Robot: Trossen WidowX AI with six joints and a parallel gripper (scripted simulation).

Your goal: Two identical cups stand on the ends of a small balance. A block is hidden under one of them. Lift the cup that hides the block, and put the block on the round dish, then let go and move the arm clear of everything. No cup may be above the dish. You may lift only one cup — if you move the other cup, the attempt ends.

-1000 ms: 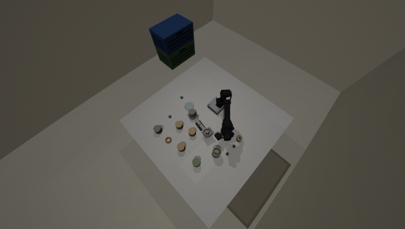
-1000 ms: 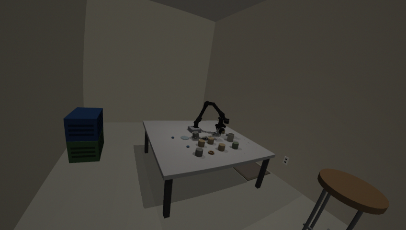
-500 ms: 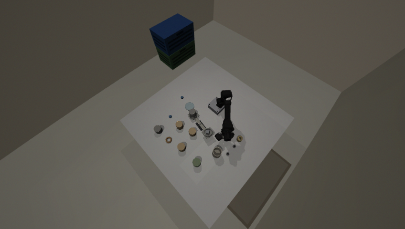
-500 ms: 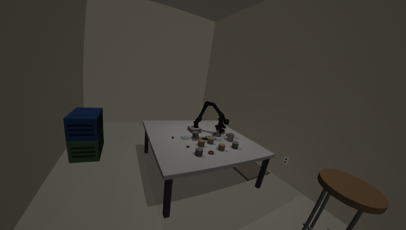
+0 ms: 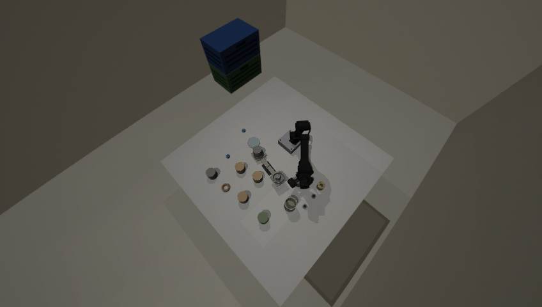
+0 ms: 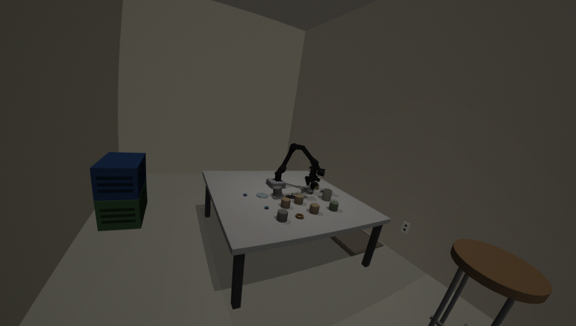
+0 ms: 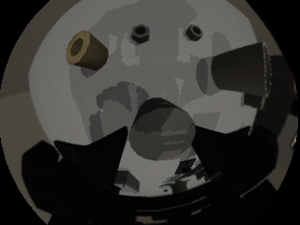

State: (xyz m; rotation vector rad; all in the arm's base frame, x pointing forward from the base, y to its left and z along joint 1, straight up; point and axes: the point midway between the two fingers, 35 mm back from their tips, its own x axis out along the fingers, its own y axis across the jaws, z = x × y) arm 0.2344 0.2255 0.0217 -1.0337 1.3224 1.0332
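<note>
My gripper [image 6: 312, 184] [image 7: 157, 127] is open, to the right of the balance in the top view. A grey cup [image 7: 162, 138] shows between and below its fingers in the wrist view, with gaps on both sides; the arm hides it in the top view. I cannot tell whether it touches the table. The small grey block [image 5: 278, 176] lies uncovered on the balance's near pan. The other grey cup [image 5: 257, 151] [image 6: 277, 190] stands upright on the far pan. The pale blue round dish [image 5: 252, 141] [image 6: 262, 195] lies beside that pan, with no cup above it.
A taller open container [image 5: 290, 203] [image 7: 236, 70], brass bushing [image 5: 321, 185] [image 7: 97, 53] and two dark nuts [image 7: 141, 34] [image 7: 194, 33] stand near the gripper. A green cylinder [image 5: 263, 217], three tan cylinders, a grey cylinder [image 5: 211, 173] and an orange ring [image 6: 299, 213] lie farther off.
</note>
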